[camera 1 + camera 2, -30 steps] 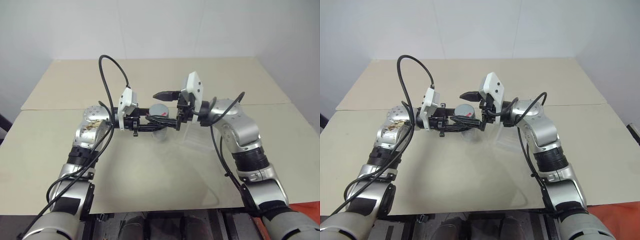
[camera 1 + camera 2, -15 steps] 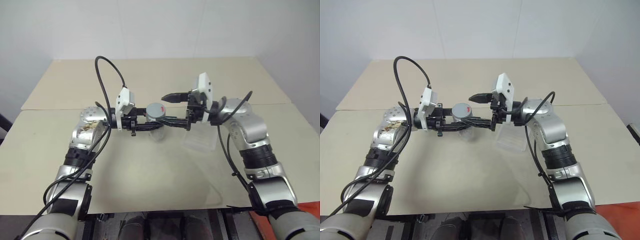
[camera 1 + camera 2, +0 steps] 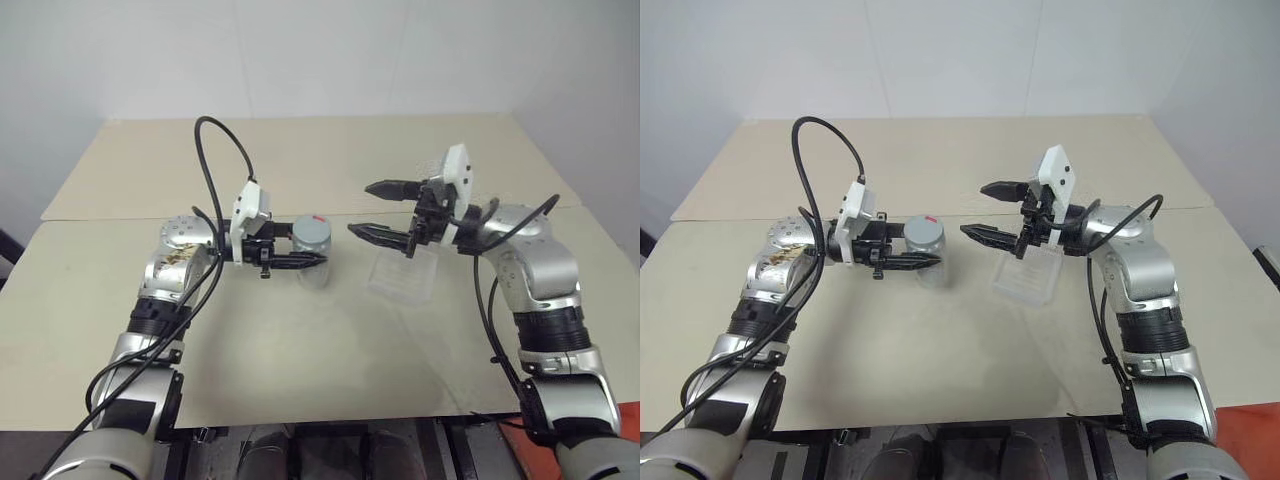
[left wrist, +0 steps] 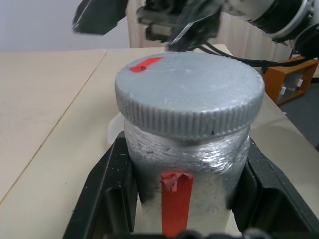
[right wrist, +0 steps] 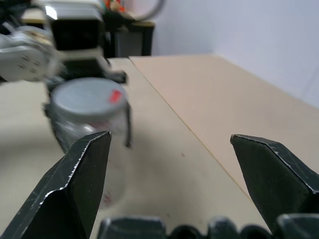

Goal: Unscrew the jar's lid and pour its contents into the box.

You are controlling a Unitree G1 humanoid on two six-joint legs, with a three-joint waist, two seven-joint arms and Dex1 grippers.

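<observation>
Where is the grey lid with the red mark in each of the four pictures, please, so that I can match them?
Left eye view: the lid is left of centre, on the jar in the left gripper.
Right eye view: slightly further left.
Left wrist view: it fills the middle.
Right wrist view: upper left, beyond the right gripper.
Shared landmark: the red mark on the lid.

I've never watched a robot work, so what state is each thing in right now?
Small clear jar with a red stripe: upright, gripped, lifted off the table.
Round grey screw lid: on the jar.
Shallow clear plastic box: on the table.
Left gripper: shut on the jar.
Right gripper: open, holding nothing.
</observation>
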